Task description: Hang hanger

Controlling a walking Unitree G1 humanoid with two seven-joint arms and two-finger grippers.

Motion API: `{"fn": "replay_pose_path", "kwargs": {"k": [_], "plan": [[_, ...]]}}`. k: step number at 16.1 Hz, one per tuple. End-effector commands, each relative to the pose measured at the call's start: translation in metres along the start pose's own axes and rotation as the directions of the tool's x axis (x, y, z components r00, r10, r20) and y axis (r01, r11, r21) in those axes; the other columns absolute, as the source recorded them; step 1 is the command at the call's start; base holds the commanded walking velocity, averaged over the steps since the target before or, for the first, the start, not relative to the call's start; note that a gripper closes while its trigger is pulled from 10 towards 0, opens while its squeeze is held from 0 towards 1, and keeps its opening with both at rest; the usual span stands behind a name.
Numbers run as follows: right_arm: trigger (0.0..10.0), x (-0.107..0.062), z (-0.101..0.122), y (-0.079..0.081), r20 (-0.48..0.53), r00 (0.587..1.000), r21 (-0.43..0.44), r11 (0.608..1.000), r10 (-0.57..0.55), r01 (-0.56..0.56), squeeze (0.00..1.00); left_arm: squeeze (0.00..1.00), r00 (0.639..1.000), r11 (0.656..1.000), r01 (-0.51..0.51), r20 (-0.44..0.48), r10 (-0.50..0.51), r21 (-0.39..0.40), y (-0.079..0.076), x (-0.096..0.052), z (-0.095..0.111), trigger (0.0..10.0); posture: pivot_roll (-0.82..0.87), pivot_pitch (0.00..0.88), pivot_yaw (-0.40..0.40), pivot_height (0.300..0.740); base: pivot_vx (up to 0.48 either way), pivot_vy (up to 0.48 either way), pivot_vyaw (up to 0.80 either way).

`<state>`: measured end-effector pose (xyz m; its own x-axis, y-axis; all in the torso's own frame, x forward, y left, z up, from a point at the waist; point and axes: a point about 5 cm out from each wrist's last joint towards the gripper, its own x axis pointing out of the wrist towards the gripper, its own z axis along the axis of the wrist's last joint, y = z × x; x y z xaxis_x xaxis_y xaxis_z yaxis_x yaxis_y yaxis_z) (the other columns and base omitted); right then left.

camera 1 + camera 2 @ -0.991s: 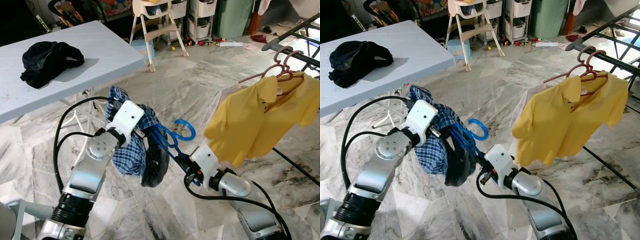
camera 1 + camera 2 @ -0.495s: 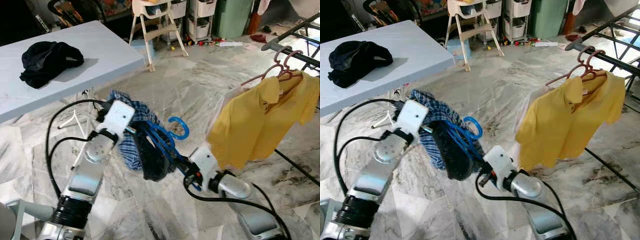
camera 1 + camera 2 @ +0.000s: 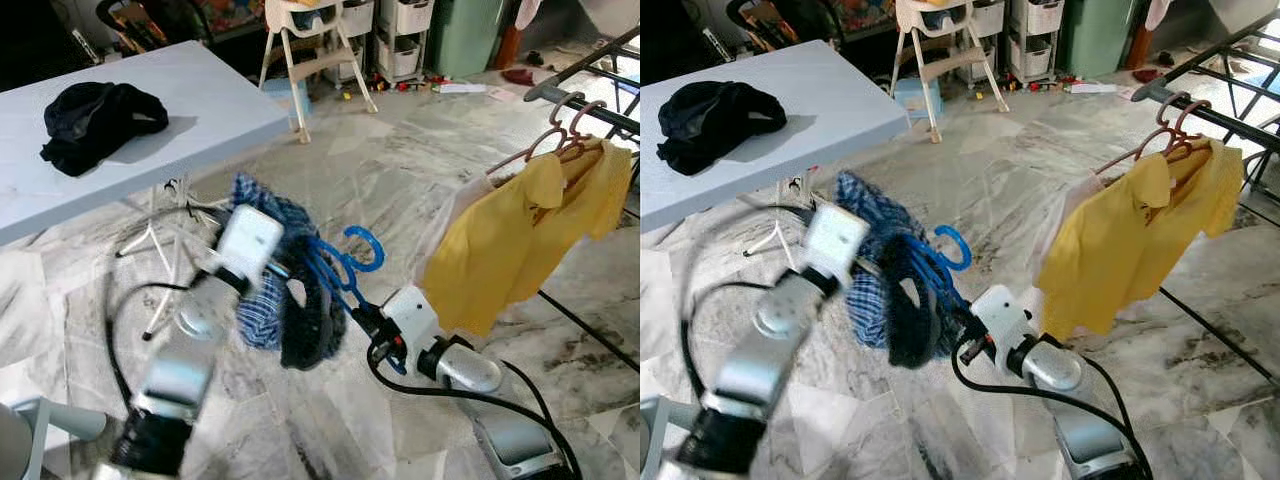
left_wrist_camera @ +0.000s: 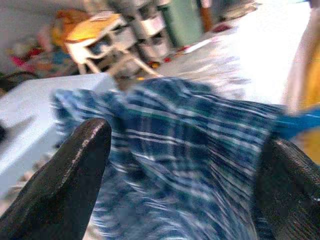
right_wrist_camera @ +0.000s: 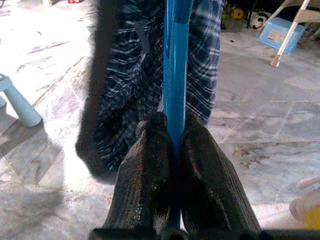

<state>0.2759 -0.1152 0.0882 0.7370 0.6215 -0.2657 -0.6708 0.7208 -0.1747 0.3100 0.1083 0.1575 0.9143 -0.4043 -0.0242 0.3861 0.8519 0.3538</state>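
A blue hanger carries a blue plaid shirt with a dark lining, held in the air over the marble floor between my two arms. My right gripper is shut on the hanger's blue bar from below right, and the hook points up. My left gripper, blurred by motion, is at the shirt's upper left. Its fingers stand wide apart with plaid cloth between and ahead of them.
A yellow shirt hangs on pink hangers from the dark drying rack bar at the right. A light blue table at the left holds a black garment. A high chair and storage drawers stand at the back.
My left arm swung left and then back right and is now blurred. The plaid shirt swayed with it, and the hanger hook sits slightly higher. The yellow shirt hangs in about the same place.
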Motion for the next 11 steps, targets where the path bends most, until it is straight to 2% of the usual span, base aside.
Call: {"fn": "replay_pose_path", "kwargs": {"k": [1,3,6,10,11], "plan": [[10.0,0.004,0.006,-0.001,0.010,1.000,-0.012,1.000,-0.001,0.001,0.00,0.00,0.996,0.996,0.089,0.018,-0.088,-0.016,-0.013,-0.003,0.003,10.0,-0.11,0.081,0.060,0.740,0.000,0.000,0.00],[10.0,0.004,0.006,-0.005,0.007,1.000,-0.019,1.000,-0.011,0.012,0.00,0.00,0.985,0.985,0.170,0.022,-0.170,-0.014,-0.022,-0.006,0.003,10.0,-0.10,0.080,0.060,0.740,0.000,0.000,0.00],[10.0,0.004,0.004,-0.008,-0.001,1.000,-0.022,1.000,-0.021,0.021,0.00,0.00,0.976,0.976,0.217,0.021,-0.217,0.031,-0.021,-0.009,0.005,10.0,-0.11,0.079,0.063,0.740,0.000,0.000,0.00],[10.0,0.004,0.002,-0.006,-0.002,1.000,-0.018,1.000,-0.018,0.018,0.00,0.00,0.992,0.994,0.105,0.066,-0.108,0.040,-0.001,-0.007,0.012,10.0,-0.10,0.080,0.065,0.740,0.000,0.000,0.00],[10.0,0.004,0.002,-0.005,-0.001,1.000,-0.017,1.000,-0.016,0.016,0.00,0.00,0.994,0.999,0.028,0.104,-0.032,0.035,0.007,-0.007,0.018,10.0,-0.10,0.080,0.065,0.740,0.000,0.000,0.00]]}}
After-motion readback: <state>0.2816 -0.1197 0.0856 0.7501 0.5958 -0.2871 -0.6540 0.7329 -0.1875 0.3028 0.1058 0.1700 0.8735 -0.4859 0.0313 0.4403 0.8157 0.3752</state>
